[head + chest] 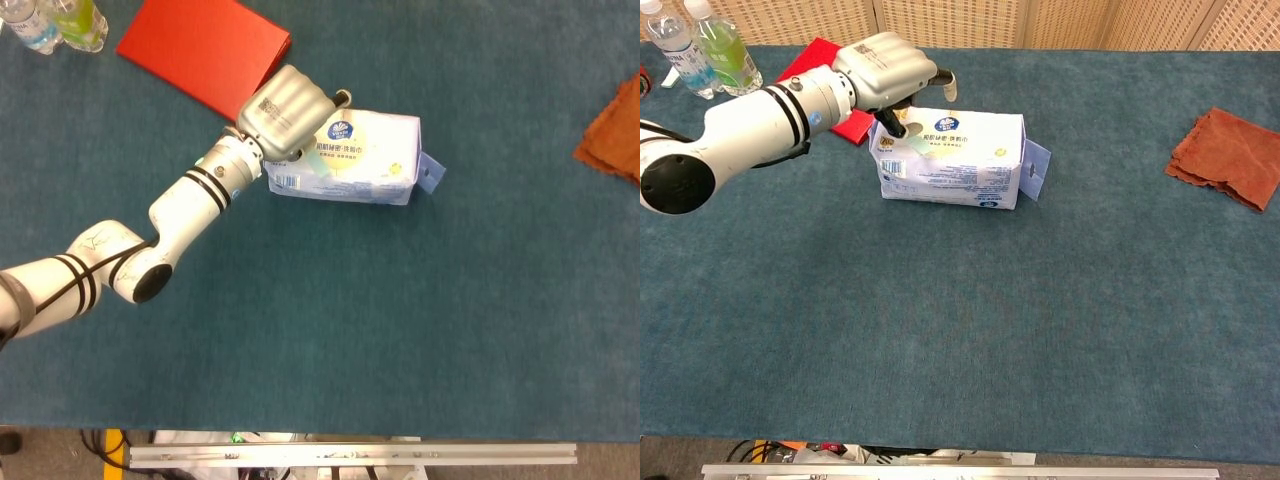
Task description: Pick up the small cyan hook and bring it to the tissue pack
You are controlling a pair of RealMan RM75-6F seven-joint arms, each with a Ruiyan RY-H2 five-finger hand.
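Note:
The tissue pack (365, 160) (965, 165), white and pale blue, lies on the blue cloth left of centre. My left hand (288, 108) (888, 65) hovers over its left end with fingers curled down and one dark fingertip near the pack's top. A small pale greenish piece (910, 144) shows on the pack's top just under the fingers; it may be the cyan hook, and I cannot tell whether the fingers still hold it. In the head view that spot shows beside the hand. My right hand is in neither view.
A red folder (200, 48) (815, 55) lies behind the left hand. Bottles (55, 22) (702, 52) stand at the far left corner. An orange cloth (612, 125) (1225, 155) lies at the right edge.

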